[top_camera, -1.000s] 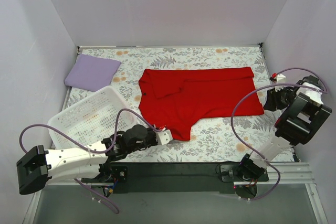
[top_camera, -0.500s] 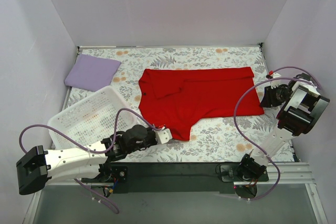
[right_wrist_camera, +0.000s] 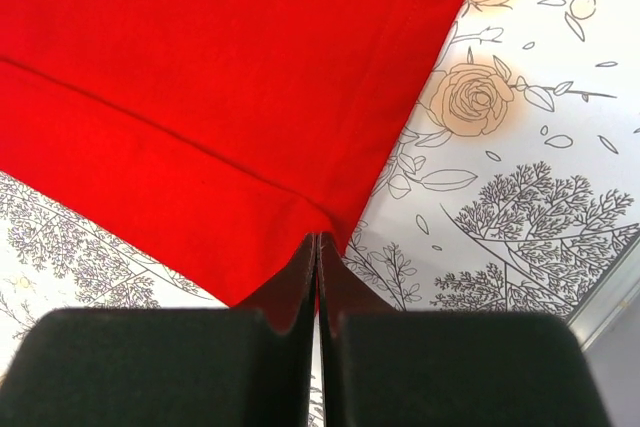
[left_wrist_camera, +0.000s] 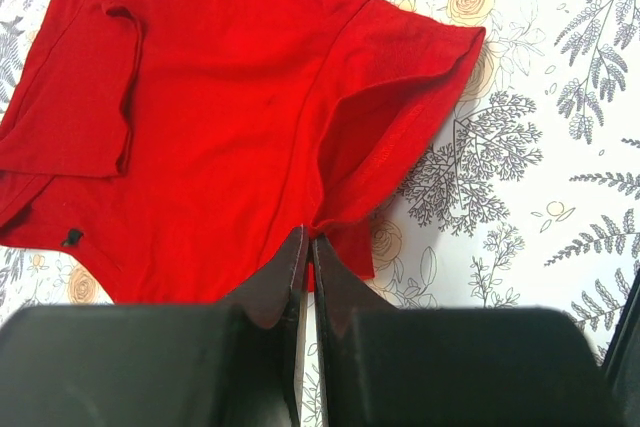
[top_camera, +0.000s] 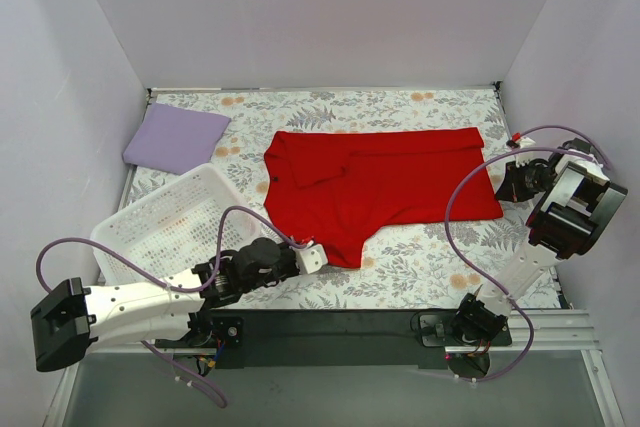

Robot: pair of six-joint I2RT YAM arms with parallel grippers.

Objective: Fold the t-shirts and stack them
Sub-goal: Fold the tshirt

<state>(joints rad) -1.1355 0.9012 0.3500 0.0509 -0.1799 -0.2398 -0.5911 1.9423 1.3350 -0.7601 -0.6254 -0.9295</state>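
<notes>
Red t-shirt [top_camera: 390, 182] lies spread across the middle of the floral surface [top_camera: 420, 247], its far edge fairly straight and one sleeve folded in over the chest. The left fingers [top_camera: 318, 257] sit low at its near edge, where the cloth narrows to a point. In the left wrist view these fingers [left_wrist_camera: 300, 247] are pressed together, with a bunched fold of red fabric running into their tips. The right fingers [top_camera: 503, 187] reach the shirt's near right corner. The right wrist view shows them [right_wrist_camera: 312, 247] closed as well, with the hemmed corner drawn in at their tips. A folded lavender t-shirt [top_camera: 175, 137] rests in the far left corner, well apart from the red one. A white mesh basket [top_camera: 150, 202] stands on the left, between the lavender shirt and the left arm.
</notes>
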